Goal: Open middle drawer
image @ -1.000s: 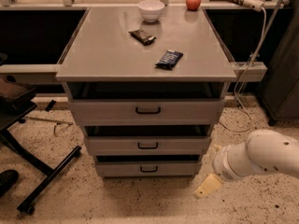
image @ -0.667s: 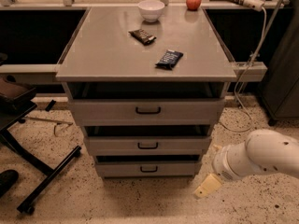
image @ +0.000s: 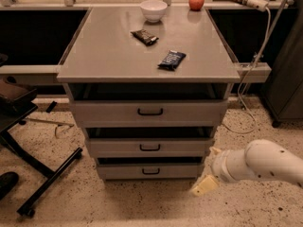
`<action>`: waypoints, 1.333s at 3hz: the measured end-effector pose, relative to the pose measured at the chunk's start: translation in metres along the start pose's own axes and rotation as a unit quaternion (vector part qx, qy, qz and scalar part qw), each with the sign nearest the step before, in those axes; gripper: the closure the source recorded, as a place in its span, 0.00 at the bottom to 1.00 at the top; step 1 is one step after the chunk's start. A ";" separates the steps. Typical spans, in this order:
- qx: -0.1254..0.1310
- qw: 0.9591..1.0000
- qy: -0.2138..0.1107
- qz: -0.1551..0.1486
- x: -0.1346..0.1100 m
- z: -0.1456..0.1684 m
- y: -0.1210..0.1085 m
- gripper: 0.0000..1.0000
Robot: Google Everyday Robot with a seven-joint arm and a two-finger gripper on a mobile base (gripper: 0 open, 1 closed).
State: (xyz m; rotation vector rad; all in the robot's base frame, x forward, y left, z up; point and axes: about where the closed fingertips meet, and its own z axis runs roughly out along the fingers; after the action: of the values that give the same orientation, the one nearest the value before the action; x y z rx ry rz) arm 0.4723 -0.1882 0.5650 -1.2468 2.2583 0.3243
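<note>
The middle drawer [image: 118, 148] is a grey flat front with a small black loop handle [image: 150, 147], between the larger top drawer [image: 109, 112] and the smaller bottom drawer [image: 118, 171]. All three fronts stand slightly out from the cabinet, with dark gaps above them. My gripper [image: 209, 169] is low at the cabinet's right front corner, beside the bottom and middle drawers and to the right of the handles. Its cream fingertips [image: 203, 186] are spread apart and hold nothing. It touches no handle.
On the cabinet top [image: 94, 56] lie two dark snack packets [image: 172, 59], a white bowl [image: 153, 9] and a red apple [image: 196, 1]. An office chair base [image: 42, 178] stands on the floor at the left. Cables [image: 246, 103] hang at the right.
The gripper has shifted very slightly left towards the cabinet corner. The drawers have not moved.
</note>
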 end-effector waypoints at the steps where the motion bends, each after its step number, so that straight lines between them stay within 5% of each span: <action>1: 0.019 0.999 -0.050 -0.011 -0.010 0.038 -0.016 0.00; 3: 0.015 0.997 -0.069 -0.042 -0.023 0.072 -0.021 0.00; 4: 0.018 0.994 -0.071 -0.080 -0.035 0.137 -0.031 0.00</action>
State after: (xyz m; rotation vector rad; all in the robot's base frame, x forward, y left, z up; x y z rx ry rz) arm 0.5593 -0.1188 0.4728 -1.3324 2.0226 0.3015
